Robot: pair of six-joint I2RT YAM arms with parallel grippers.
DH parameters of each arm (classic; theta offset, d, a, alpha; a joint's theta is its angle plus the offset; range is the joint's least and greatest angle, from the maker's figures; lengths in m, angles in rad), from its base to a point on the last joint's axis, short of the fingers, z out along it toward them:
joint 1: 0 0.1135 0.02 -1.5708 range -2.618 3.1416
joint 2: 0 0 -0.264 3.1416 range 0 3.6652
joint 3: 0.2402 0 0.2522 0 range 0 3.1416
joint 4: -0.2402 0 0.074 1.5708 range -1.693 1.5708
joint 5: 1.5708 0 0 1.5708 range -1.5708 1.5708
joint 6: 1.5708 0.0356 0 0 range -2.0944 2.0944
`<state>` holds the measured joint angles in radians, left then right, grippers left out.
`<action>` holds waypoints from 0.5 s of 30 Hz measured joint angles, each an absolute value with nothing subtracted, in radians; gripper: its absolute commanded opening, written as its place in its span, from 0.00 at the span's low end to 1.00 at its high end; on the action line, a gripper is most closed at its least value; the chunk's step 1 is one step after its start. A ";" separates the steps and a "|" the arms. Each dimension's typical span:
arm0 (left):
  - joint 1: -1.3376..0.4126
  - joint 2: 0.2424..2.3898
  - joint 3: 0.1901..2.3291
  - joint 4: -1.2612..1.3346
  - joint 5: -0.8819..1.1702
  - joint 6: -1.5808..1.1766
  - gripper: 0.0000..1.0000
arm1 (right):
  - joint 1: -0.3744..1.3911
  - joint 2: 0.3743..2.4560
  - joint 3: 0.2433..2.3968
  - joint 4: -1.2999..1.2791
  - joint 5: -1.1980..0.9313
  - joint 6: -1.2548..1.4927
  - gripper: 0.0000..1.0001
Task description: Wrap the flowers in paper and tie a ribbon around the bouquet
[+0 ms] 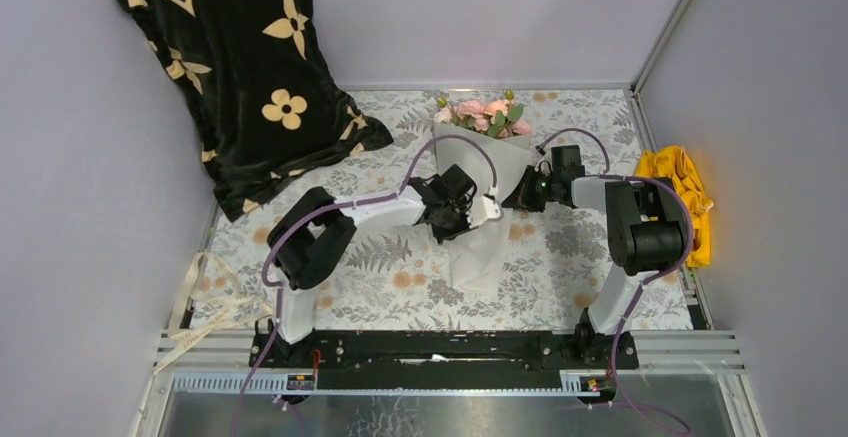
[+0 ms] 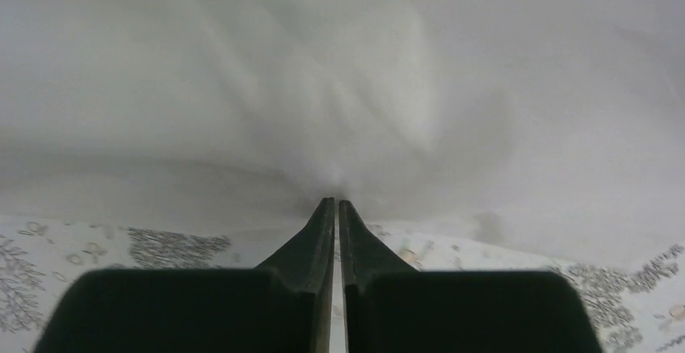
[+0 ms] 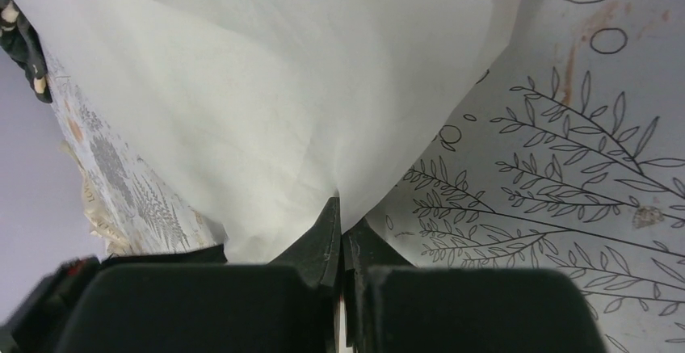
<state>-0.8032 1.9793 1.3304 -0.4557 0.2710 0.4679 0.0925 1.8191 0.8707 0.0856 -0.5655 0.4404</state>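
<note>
The pink flowers (image 1: 482, 115) stick out of the far end of the white paper (image 1: 478, 247), which is wrapped round them in a long cone lying on the table. My left gripper (image 1: 486, 209) sits on the cone's middle from the left. In the left wrist view its jaws (image 2: 336, 201) are shut, with creases of the paper (image 2: 339, 86) running into the tips. My right gripper (image 1: 521, 195) meets the cone from the right. It (image 3: 342, 208) is shut on an edge of the paper (image 3: 266, 86). The ribbon (image 1: 215, 302) lies loose at the table's near left edge.
A black cloth with cream flower shapes (image 1: 240, 67) hangs at the back left and spills onto the leaf-patterned tablecloth (image 1: 560, 247). A yellow cloth (image 1: 682, 192) lies by the right wall. Purple cables (image 1: 455, 147) arch over both arms.
</note>
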 measured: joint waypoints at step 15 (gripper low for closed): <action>-1.052 1.882 1.372 -0.693 0.162 0.470 0.19 | 0.092 1.811 0.873 0.079 -0.532 0.432 0.00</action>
<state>-1.0519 1.8816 1.3716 -0.6933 0.1619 0.4698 0.0917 1.8114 0.8730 0.0792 -0.5323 0.4320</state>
